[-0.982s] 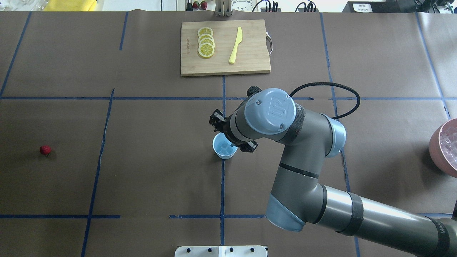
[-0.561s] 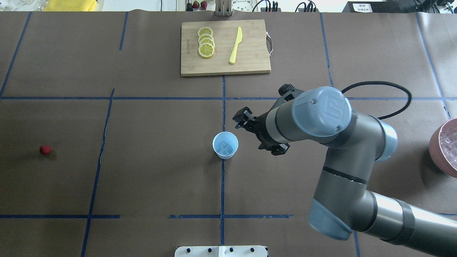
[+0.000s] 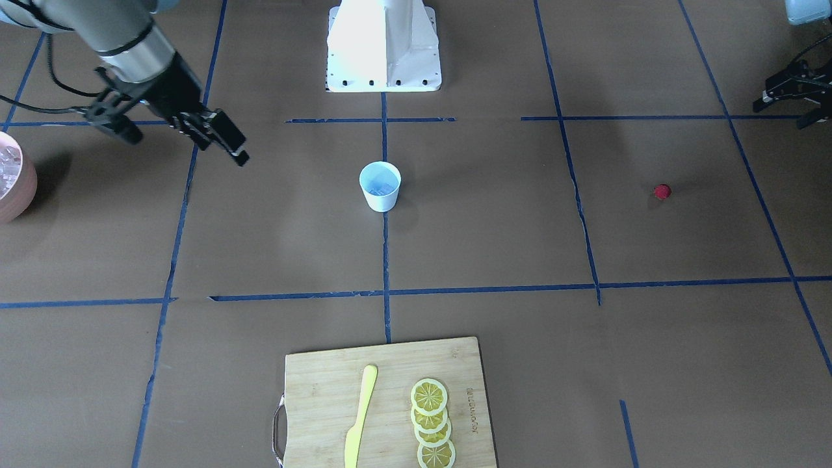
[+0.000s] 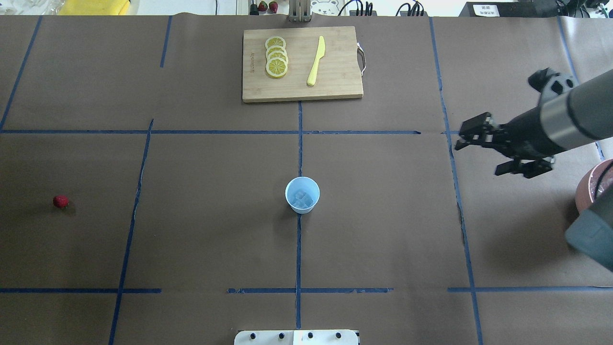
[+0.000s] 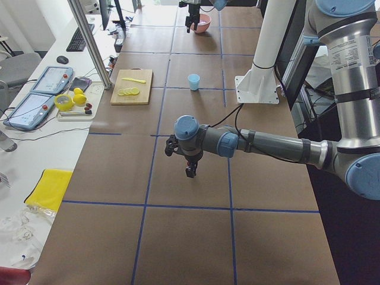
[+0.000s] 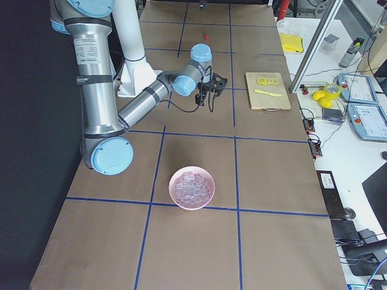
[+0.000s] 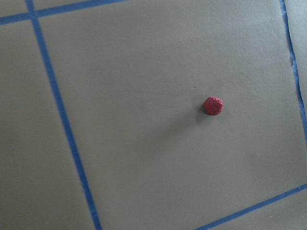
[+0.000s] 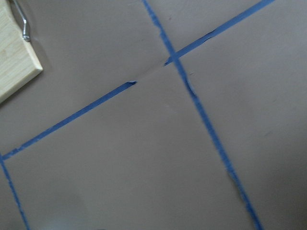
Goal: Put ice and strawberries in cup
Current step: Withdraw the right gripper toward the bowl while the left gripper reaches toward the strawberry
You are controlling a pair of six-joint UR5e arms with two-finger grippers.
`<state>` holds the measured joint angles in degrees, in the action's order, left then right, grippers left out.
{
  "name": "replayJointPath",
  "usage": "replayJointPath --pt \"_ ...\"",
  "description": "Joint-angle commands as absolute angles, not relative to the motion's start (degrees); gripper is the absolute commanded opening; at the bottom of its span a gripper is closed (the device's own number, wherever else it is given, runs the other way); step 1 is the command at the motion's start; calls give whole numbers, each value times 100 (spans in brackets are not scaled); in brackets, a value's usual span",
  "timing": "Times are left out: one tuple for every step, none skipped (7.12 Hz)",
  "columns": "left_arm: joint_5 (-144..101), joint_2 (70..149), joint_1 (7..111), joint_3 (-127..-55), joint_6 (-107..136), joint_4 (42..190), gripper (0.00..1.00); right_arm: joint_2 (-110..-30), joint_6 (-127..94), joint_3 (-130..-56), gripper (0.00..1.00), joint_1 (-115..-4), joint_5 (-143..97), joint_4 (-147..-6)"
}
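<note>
The pale blue cup (image 4: pixel 302 195) stands upright mid-table, also in the front-facing view (image 3: pixel 380 186). Ice (image 4: pixel 301 197) lies in its bottom. The red strawberry (image 4: pixel 61 201) lies on the table far to the cup's left, and shows in the left wrist view (image 7: pixel 213 106). My right gripper (image 4: pixel 479 151) is open and empty, well right of the cup, near the pink bowl. My left gripper (image 3: pixel 786 104) hangs open and empty above the table, apart from the strawberry (image 3: pixel 662 191). Neither wrist view shows its own fingers.
A pink bowl (image 6: pixel 192 187) of ice cubes sits at the table's right end. A wooden cutting board (image 4: pixel 335 81) with lemon slices (image 4: pixel 276 56) and a yellow knife (image 4: pixel 316 61) lies at the far side. The robot base (image 3: pixel 383 45) is at the near edge.
My right gripper has left its place over the cup and swung far right toward the pink bowl. The cup, its ice and the strawberry have not moved.
</note>
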<state>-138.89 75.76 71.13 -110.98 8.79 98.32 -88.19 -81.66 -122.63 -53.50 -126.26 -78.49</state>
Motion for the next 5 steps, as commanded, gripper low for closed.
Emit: replayJointPath --pt "-12966 7681 6131 -10996 2322 10676 100 -9893 -5688 -12209 100 -6674 -13435 -7875" --pt "-12781 7890 5821 -10682 3069 11114 100 -10062 -5104 -12077 100 -7071 -13726 -7875" --pt "-12362 7971 5366 -10453 3694 11588 100 -10133 -4837 -11972 100 -7188 -13746 -7875" --pt "-12175 8241 5144 -10172 3987 11767 100 -10142 -4782 -11945 100 -7207 -13746 -7875" --pt "-12164 8401 5116 -9925 3999 11838 100 -10186 -4781 -11970 100 -7233 -13746 -7858"
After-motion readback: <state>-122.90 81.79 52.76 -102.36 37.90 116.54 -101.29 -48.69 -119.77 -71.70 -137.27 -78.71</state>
